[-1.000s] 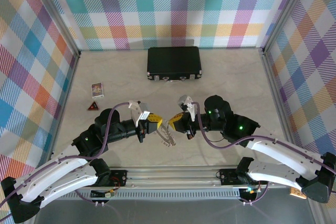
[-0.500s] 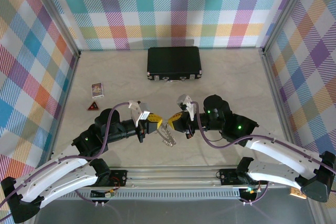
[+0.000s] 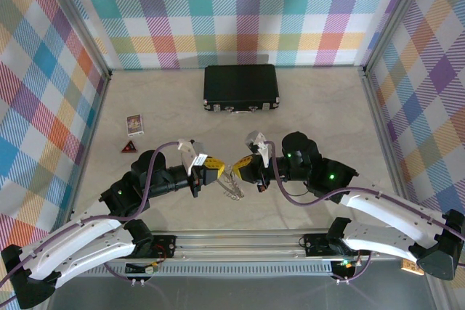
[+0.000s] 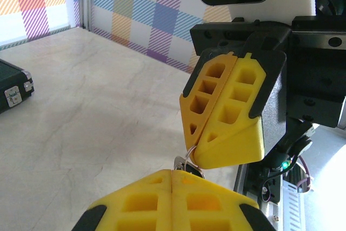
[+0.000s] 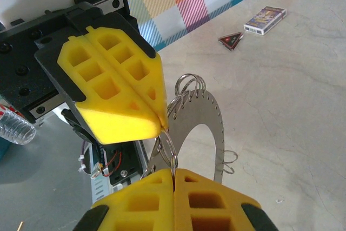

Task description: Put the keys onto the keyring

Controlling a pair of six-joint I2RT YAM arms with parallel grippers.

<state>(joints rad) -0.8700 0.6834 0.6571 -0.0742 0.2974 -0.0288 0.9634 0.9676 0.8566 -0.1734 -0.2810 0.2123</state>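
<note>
Little differs from a second ago: both arms hold the same pose at mid-table near the front rail, and the keys [image 3: 232,184] hang between them in nearly the same spot, perhaps turned slightly. Left gripper [image 3: 213,172] and right gripper [image 3: 242,167] meet tip to tip, and both have their yellow fingers pressed together. In the right wrist view the keys read as a flat silvery crescent with small holes along its rim and thin wire loops on it. The left gripper's tip pinches its near edge. The keyring [image 5: 168,147], a thin loop, runs from that edge down into the seam of the right gripper's closed fingers. The exact pinch points are hidden by the yellow pads. In the left wrist view only a sliver of metal shows between the two tips. Around them on the table [image 3: 327,121], all well apart from the grippers: a black case [image 3: 240,86] at the far middle, a small card box [image 3: 135,124] at the left, and a red triangle [image 3: 129,147] just nearer than the box.
</note>
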